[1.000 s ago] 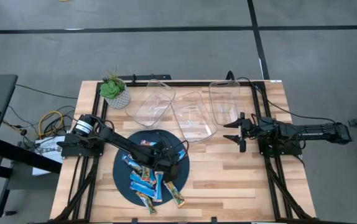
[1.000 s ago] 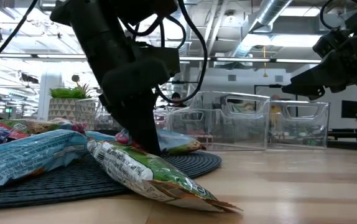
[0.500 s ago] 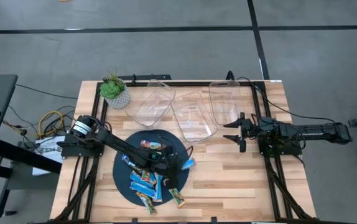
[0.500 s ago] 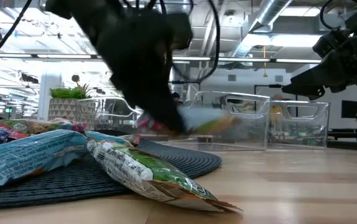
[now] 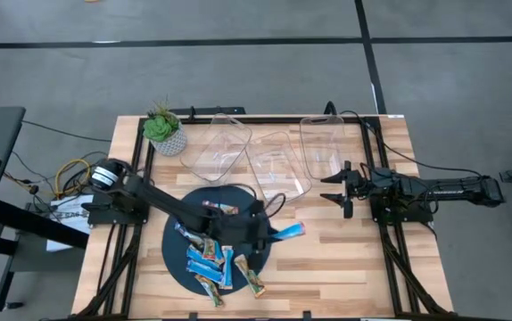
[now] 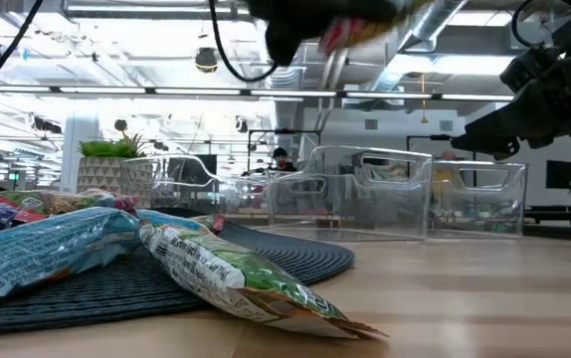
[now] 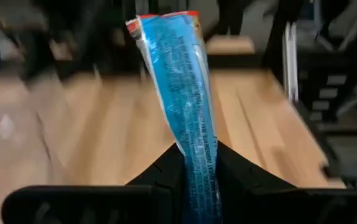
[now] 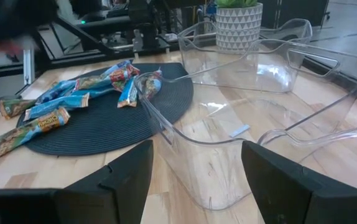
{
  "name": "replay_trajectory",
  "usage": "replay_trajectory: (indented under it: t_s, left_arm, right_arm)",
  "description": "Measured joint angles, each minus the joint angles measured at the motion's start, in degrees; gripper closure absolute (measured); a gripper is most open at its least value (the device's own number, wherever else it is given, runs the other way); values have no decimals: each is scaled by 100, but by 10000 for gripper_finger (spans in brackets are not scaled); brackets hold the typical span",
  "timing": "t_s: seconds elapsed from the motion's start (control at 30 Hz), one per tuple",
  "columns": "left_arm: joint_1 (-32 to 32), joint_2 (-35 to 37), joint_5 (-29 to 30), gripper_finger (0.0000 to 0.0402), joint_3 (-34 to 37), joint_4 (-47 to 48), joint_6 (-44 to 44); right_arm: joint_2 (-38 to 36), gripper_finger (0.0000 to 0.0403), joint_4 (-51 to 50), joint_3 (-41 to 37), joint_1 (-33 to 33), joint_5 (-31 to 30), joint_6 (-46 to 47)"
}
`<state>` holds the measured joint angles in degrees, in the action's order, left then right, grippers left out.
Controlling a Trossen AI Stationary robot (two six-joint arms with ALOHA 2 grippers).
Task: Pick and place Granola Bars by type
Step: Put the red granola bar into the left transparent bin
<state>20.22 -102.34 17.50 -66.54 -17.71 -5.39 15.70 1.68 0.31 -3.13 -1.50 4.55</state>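
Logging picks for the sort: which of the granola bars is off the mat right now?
The blue bar pinched in the left gripper, lifted past the mat's right edge; the other bars lie on the mat.

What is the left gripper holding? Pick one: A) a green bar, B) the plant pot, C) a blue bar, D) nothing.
C: in the left wrist view the left gripper is shut on a blue bar, which sticks out from between its fingers.

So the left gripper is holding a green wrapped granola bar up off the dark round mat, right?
Not green. The left gripper is shut on a bright blue wrapped granola bar, as the left wrist view shows. It is indeed lifted off the dark round mat.
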Motion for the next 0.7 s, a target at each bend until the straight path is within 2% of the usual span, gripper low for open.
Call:
replay_trajectory:
  t_s: [0.13,0.3,0.47,0.7]
  left_arm:
    - [-128,323,32,343,0,-467,754]
    - [-336,672,177,342,0,-553,1508]
    - [-510,712,276,342,0,-527,1931]
    - [-608,712,692,342,0,-523,2001]
  right_arm:
    - [-2,163,1,1,-1,0,-1]
    - [0,163,1,1,1,0,0]
    - [-2,163,1,1,1,0,-1]
    - [-2,163,1,-1,-1,0,1]
